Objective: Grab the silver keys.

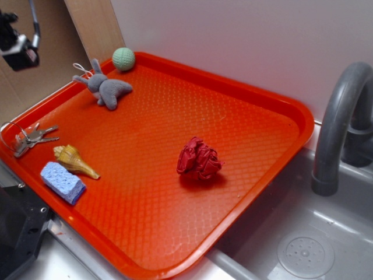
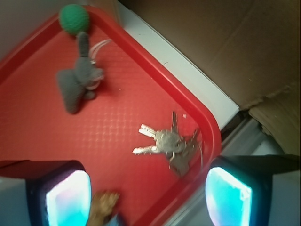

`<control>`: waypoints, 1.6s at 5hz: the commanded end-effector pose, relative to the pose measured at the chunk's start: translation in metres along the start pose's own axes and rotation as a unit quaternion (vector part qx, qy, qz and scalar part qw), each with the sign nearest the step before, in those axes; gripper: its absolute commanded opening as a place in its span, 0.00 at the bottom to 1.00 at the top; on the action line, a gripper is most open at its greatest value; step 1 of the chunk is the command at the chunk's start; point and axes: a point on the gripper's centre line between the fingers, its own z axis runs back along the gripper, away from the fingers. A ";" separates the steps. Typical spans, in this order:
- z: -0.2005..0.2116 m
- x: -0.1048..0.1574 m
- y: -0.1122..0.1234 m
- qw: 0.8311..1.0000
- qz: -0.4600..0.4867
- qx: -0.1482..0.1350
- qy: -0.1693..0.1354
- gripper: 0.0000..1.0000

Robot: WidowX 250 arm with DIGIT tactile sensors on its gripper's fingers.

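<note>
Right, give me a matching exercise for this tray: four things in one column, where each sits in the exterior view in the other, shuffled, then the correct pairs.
Things:
1. silver keys
2. green ball
3. red crumpled cloth
4. blue sponge

Places:
A. near the middle of the tray
B. far corner, by the wall
C. left edge, ring over the rim
D. near left edge, just in front of the seashell

Pairs: 1-C, 2-B, 3-A, 4-D
</note>
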 end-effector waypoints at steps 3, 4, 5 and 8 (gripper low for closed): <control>-0.011 -0.021 0.068 0.999 0.016 0.000 0.043 1.00; -0.015 -0.033 0.075 0.999 -0.003 -0.001 0.042 1.00; -0.022 -0.044 0.081 0.998 -0.025 -0.024 0.046 1.00; -0.026 -0.066 0.090 0.998 -0.059 -0.030 0.002 1.00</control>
